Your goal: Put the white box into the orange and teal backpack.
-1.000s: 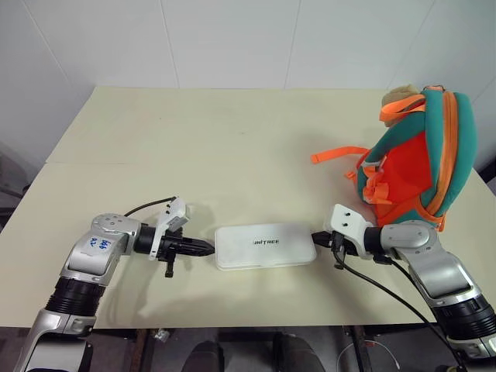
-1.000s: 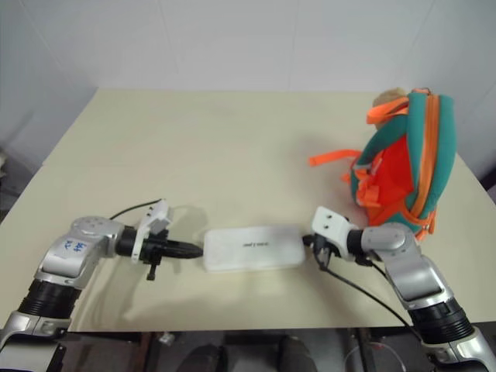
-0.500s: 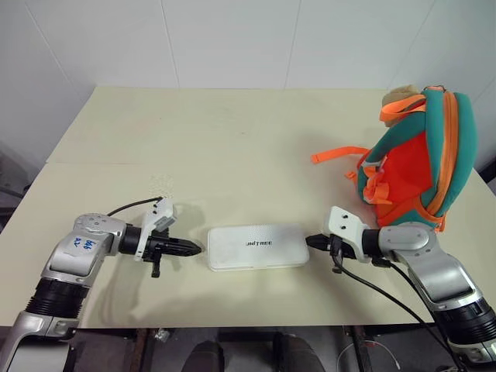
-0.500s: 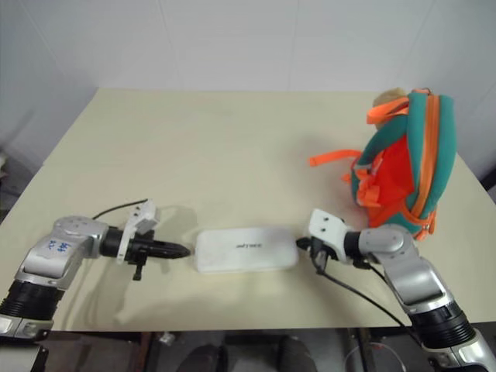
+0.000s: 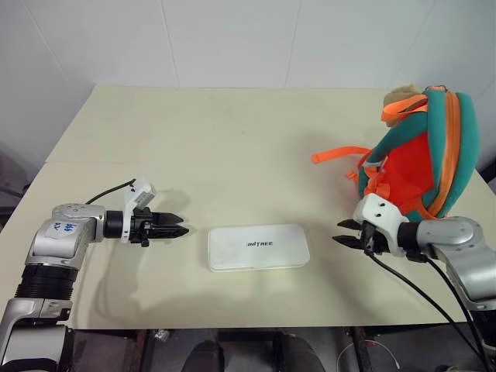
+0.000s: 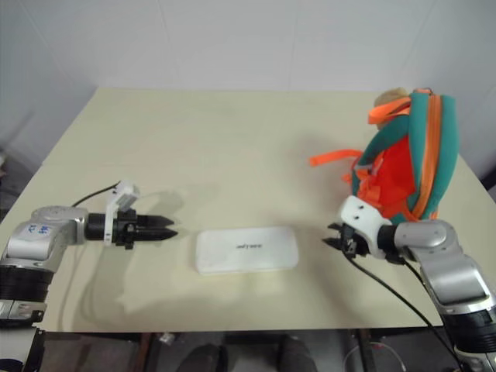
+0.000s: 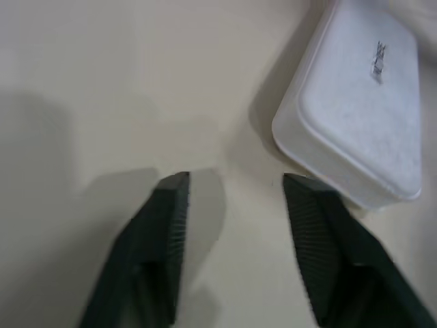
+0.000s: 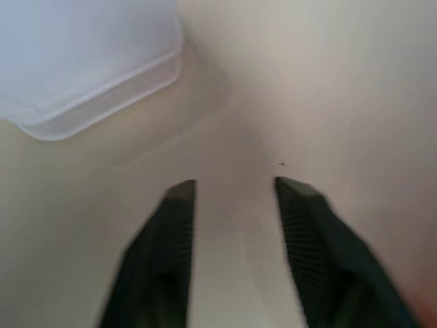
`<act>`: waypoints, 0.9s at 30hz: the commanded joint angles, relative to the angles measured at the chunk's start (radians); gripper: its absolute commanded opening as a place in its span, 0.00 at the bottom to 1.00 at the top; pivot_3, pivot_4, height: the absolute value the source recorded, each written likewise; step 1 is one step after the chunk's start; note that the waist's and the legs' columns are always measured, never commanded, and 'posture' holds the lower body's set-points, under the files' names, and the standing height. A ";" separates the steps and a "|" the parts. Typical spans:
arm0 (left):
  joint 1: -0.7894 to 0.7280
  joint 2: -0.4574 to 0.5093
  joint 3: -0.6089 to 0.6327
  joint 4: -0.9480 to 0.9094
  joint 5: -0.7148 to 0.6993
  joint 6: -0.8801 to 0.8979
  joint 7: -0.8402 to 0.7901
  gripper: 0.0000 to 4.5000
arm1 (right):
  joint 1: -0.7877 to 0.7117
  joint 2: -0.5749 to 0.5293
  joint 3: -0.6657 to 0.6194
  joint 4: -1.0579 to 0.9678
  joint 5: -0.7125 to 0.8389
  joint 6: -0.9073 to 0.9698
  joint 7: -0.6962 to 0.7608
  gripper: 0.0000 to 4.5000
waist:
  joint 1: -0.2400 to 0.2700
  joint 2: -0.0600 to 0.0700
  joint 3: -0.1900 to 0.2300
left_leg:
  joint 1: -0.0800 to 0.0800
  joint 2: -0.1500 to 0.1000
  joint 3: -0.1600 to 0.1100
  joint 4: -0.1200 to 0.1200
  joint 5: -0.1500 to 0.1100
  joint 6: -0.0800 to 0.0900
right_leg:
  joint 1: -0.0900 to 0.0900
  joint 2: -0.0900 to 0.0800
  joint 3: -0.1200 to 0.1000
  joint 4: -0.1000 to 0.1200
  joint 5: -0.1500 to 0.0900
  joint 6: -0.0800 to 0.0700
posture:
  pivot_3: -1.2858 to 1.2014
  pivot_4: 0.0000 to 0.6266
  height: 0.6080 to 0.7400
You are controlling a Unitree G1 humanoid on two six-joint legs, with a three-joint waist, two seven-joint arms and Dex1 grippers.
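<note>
The white box (image 5: 258,247) lies flat on the pale surface (image 5: 232,147), near its front edge and roughly midway between the two arms, with its long side running left to right and grey lettering facing up. The left end effector (image 5: 177,225) hovers just off the box's left end, pointing toward it, and its two black fingers stand apart with nothing between them; in the left wrist view the fingers (image 7: 164,225) frame bare surface, with the box's rounded corner (image 7: 362,123) just beyond one tip and not touching it. The right end effector (image 5: 346,233) is near the box's right end, a clear gap of surface between them, and its fingers are likewise spread and empty; the right wrist view shows the fingers (image 8: 304,225) open over the surface, with the box's edge (image 8: 89,68) ahead and off to one side. The orange and teal backpack (image 5: 422,155) stands upright at the right of the surface, behind the right arm and well apart from the box, its orange front panel facing the middle of the surface and an orange strap (image 5: 337,154) trailing out toward the left. A tan plush toy (image 5: 401,94) sits at its top
</note>
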 commanded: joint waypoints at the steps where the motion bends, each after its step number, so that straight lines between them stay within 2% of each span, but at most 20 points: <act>1: 0.009 0.006 0.070 -0.066 -0.077 0.056 0.015 0.82 | 0.018 -0.008 -0.085 -0.068 0.086 0.057 0.000 0.84 | 0.000 0.000 0.000 | 0.000 0.000 0.000 0.000 0.000 0.000 | 0.000 0.000 0.000 0.000 0.000 0.000 | 0.52 0.24 1.00; 3: 0.034 0.010 0.092 -0.105 -0.108 0.083 0.024 0.96 | 0.033 0.014 -0.126 -0.087 0.154 0.121 -0.008 0.99 | 0.000 0.000 0.000 | 0.000 0.000 0.000 0.000 0.000 0.000 | 0.000 0.000 0.000 0.000 0.000 0.000 | 0.52 0.24 1.00; 4: 0.048 0.012 0.097 -0.116 -0.113 0.086 0.030 0.99 | 0.043 0.017 -0.133 -0.096 0.170 0.130 -0.011 1.00 | 0.000 0.000 0.000 | 0.001 0.001 0.000 0.000 0.000 0.000 | 0.000 0.000 0.000 0.000 0.000 0.000 | 0.52 0.24 1.00; 7: 0.107 -0.008 0.127 -0.155 -0.105 0.003 0.065 0.99 | 0.068 0.031 -0.113 -0.102 0.154 0.109 -0.059 1.00 | 0.001 0.000 0.000 | 0.001 0.001 0.000 0.000 0.000 0.000 | 0.000 -0.001 0.001 -0.003 0.000 0.000 | 0.52 0.24 1.00; 13: 0.236 -0.005 0.161 -0.251 -0.141 -0.072 0.044 0.99 | 0.066 0.092 -0.062 -0.043 0.074 -0.049 -0.147 1.00 | 0.001 0.000 0.000 | 0.001 0.003 0.001 0.000 0.000 0.000 | 0.000 -0.004 0.002 -0.003 0.000 0.000 | 0.52 0.24 1.00; 22: 0.308 0.010 0.171 -0.269 -0.125 -0.198 0.047 0.99 | 0.016 0.119 0.039 0.065 -0.045 -0.156 -0.217 1.00 | 0.001 0.000 0.000 | 0.001 0.002 0.001 -0.002 0.000 -0.001 | 0.000 -0.007 0.001 -0.005 0.000 -0.001 | 0.52 0.24 1.00; 24: 0.312 0.011 0.158 -0.276 -0.144 -0.170 0.044 0.99 | 0.009 0.129 0.057 0.078 -0.057 -0.173 -0.220 1.00 | 0.001 0.000 0.000 | 0.001 0.001 0.002 -0.004 0.000 -0.001 | -0.001 -0.008 0.001 -0.006 0.000 -0.001 | 0.52 0.24 1.00; 27: 0.307 0.018 0.130 -0.301 -0.206 0.011 0.069 0.99 | -0.008 0.150 0.087 0.099 -0.079 -0.194 -0.233 1.00 | 0.000 0.000 0.000 | 0.001 0.001 0.002 -0.005 0.000 0.000 | -0.001 -0.007 0.001 -0.007 0.000 -0.001 | 0.52 0.24 1.00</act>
